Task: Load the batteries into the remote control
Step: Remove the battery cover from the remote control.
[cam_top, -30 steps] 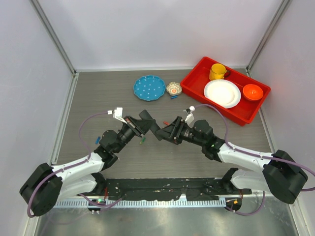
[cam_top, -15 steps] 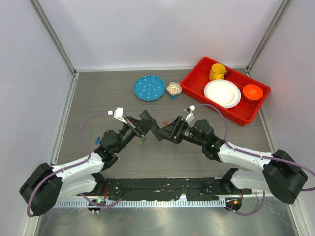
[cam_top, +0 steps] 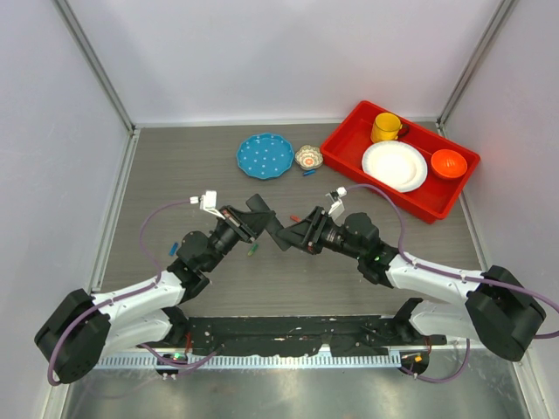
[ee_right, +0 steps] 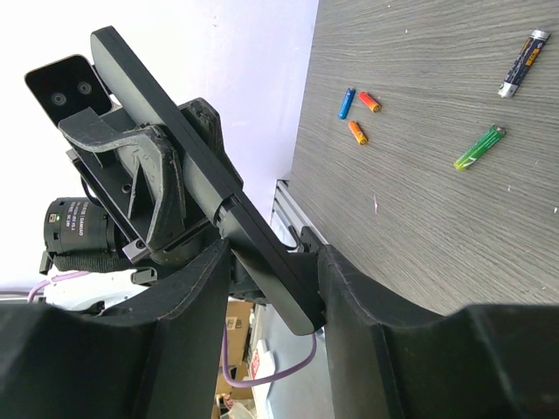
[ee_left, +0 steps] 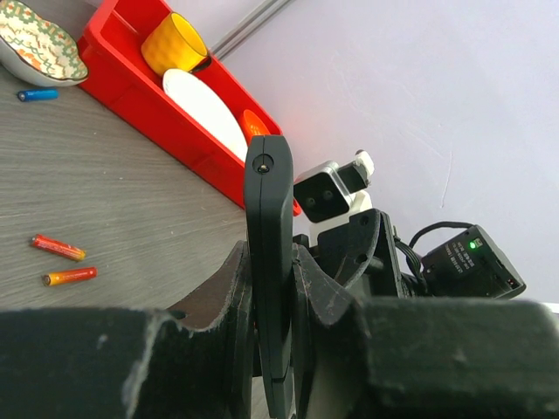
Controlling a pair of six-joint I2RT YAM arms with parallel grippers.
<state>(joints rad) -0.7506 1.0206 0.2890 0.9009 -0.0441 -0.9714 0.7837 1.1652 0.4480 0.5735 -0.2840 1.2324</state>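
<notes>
Tabletop point(ee_right: 437, 262) bears several batteries point(ee_right: 479, 147); one remote point(ee_right: 188, 148) is gripped.

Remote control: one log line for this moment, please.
left gripper: shut on remote control | right gripper: shut on remote control | batteries: loose on table

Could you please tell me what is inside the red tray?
A yellow mug, a white plate and an orange bowl sit in the red tray. The floor beneath them is covered.

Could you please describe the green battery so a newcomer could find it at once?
Start at the grey table, seen from the right wrist. The green battery lies near the dark grey battery, farther from the orange sticks. It alone is green.
</notes>
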